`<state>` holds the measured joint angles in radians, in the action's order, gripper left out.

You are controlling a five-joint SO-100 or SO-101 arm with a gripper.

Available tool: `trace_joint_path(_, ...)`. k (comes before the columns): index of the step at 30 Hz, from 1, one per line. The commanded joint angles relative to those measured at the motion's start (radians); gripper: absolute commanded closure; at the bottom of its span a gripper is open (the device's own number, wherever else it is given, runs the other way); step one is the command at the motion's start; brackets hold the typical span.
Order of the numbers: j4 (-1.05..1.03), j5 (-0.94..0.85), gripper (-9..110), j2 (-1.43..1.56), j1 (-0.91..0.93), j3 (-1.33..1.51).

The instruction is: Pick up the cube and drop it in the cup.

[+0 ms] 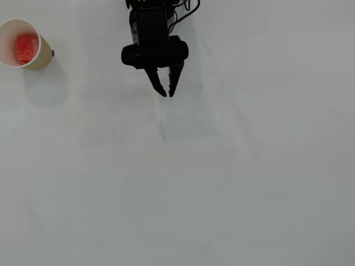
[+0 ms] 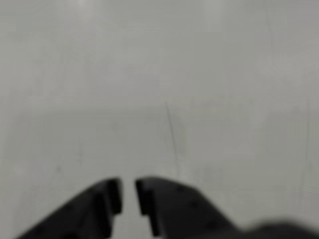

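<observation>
The red cube [image 1: 26, 47] lies inside the cream paper cup [image 1: 40, 61], which stands at the far left top of the overhead view. My black gripper [image 1: 167, 94] hangs near the top centre of that view, well to the right of the cup, fingers pointing down the picture. Its tips are nearly together with only a thin gap and nothing between them. In the wrist view the gripper [image 2: 128, 194] shows at the bottom edge, blurred, over bare white table; neither cube nor cup appears there.
The white table [image 1: 222, 177] fills both views. A thin dark line [image 1: 163, 128] marks the surface just below the fingertips, also seen as a faint line [image 2: 173, 144] in the wrist view.
</observation>
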<state>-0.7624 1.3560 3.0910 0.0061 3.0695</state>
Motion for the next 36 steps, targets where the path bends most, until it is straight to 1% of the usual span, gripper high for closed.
trace_joint_path(1,-0.075,-0.009,102,0.043,-0.005,0.023)
trace_joint_path(8,-0.189,-0.009,102,0.044,0.014,0.052)
trace_joint_path(16,-0.313,-0.005,101,0.044,-0.012,0.052)
trace_joint_path(36,-0.319,0.003,101,0.044,0.009,0.052)
